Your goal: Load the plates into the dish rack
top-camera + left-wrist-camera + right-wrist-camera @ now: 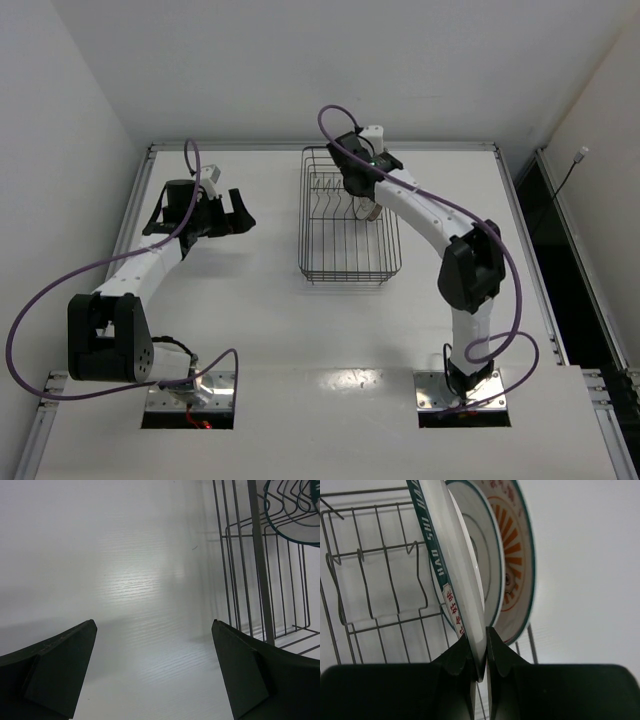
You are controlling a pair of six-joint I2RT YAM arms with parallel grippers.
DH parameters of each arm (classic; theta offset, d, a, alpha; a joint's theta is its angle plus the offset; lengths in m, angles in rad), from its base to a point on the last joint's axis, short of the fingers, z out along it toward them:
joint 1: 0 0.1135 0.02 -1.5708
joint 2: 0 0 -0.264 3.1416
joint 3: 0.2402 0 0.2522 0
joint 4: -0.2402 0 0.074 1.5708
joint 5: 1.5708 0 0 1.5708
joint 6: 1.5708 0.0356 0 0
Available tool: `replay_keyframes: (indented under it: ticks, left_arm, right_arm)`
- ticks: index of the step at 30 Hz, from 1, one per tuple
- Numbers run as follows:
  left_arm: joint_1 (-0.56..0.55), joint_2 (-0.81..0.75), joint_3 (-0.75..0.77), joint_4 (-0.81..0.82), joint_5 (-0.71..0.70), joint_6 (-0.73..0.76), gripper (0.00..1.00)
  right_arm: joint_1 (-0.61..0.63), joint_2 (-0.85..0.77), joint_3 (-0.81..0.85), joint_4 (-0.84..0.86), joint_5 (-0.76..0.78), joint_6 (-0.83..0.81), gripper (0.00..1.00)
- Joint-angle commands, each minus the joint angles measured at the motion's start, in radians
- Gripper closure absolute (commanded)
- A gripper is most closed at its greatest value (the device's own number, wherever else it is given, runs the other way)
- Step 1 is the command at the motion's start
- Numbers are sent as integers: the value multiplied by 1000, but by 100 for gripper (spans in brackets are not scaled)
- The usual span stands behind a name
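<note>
White surface (260, 300) fills the top view. Both arms are bolted at its near edge.

Right arm (430, 215): stretched forward and to the left, wrist over the dish rack (345, 280).

Left arm (140, 270): reaching forward on the left side, well apart from the right arm.

Dish rack: dark wire basket at the far middle of the surface, long side running away from me. Upright prongs (370, 580) show in the right wrist view, and the ones I see on that side carry nothing.

Plates, all three on edge, close together at the rack:
- teal-rimmed plate (445, 575), nearest the camera, lettered rim facing me
- white plate (482, 555) with a thin dark edge, just behind it
- orange plate (515, 550), sunburst pattern, furthest back

From above the right arm partly hides them. I cannot tell whether the teal-rimmed plate is seated between prongs.

Right gripper (479, 635): pinching the lower edge of the teal-rimmed plate, one finger on each face.

Left gripper (155, 625): fingers spread wide, nothing between them, over bare surface. The rack's wire wall (260, 580) is just to its right, not touching.
</note>
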Motion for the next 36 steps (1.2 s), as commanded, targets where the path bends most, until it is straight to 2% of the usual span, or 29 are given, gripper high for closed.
replay_keyframes:
  ticks: [1, 12, 14, 17, 20, 21, 23, 24, 27, 29, 31, 34, 36]
  left_arm:
    - [-5, 5, 41, 15, -4, 7, 0]
    - [-5, 15, 41, 6, -4, 7, 0]
    - [-5, 15, 41, 6, -13, 16, 0]
    - [-5, 15, 41, 6, -23, 16, 0]
    - [-5, 24, 50, 6, -23, 16, 0]
    - [-5, 24, 50, 6, -23, 16, 0]
    - [-5, 24, 50, 6, -23, 16, 0]
    - [-5, 24, 50, 6, -32, 16, 0]
    - [-5, 24, 50, -3, -46, 16, 0]
    - [-5, 15, 50, -3, -56, 16, 0]
    - [-5, 15, 50, -13, -84, 16, 0]
    - [-5, -7, 50, -13, -99, 16, 0]
    - [-5, -16, 50, -13, -112, 16, 0]
  right_arm:
    - [7, 34, -8, 53, -8, 20, 100]
    - [-2, 115, -22, 43, -144, 54, 100]
    - [-11, 89, -51, 65, -155, 54, 96]
    - [-11, 43, -74, 75, -176, 54, 74]
    - [-11, -31, -74, 66, -176, 1, 59]
    - [-11, -43, -37, 44, -176, -15, 48]
    - [-20, -66, 16, -37, -167, -68, 35]
    - [-21, -75, 65, -63, -151, -87, 21]
    - [-31, -155, 77, -118, -124, -148, 2]
    - [-42, -265, -10, -100, -173, -186, 0]
    - [-56, -363, -95, -54, -298, -249, 0]
    - [-67, -444, -170, -54, -401, -259, 0]
    - [-67, -514, -273, -51, -416, -259, 0]
